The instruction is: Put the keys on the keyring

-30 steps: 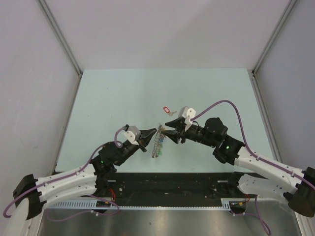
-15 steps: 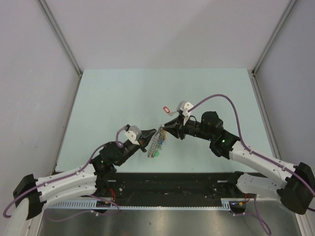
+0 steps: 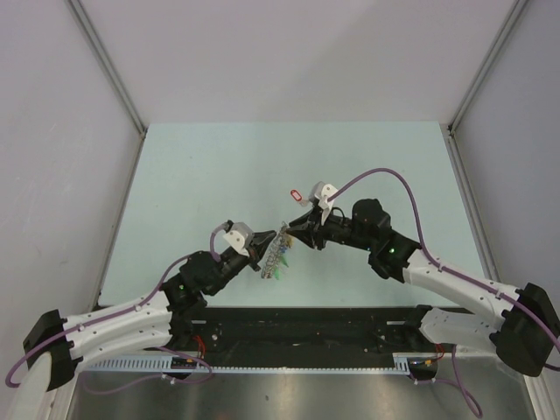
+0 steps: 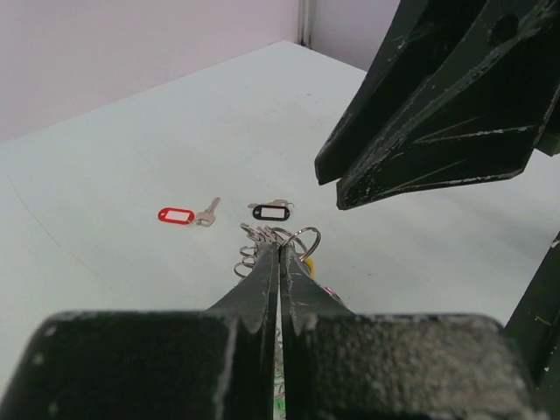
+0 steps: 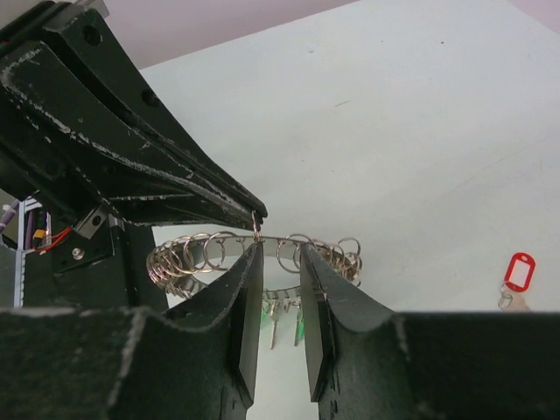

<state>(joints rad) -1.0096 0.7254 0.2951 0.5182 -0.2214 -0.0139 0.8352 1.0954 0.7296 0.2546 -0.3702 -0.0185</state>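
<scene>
While the left gripper (image 4: 280, 249) is clamped on the keyring (image 5: 229, 236) at mid-frame, the right gripper (image 5: 280, 255) stands narrowly apart at its wire. Several keys (image 3: 278, 267) already hang there. The red key (image 4: 178, 214) and black key (image 4: 271, 211) lie loose on the table (image 3: 219, 175), just right of centre, not yet threaded.

The top camera looked steeply down from above and behind the arm bases, far enough back to take in the whole pale green table (image 3: 219, 166). The left wrist camera sat low and close behind the left gripper (image 4: 280, 254) at bottom centre, facing across the table toward the far wall. The right wrist camera looked past the right gripper (image 5: 278, 262) in the same way. All three views shared the thin grey wire keyring (image 3: 280, 249) and the small silver key with a red oblong plastic tag (image 3: 297, 194).
</scene>
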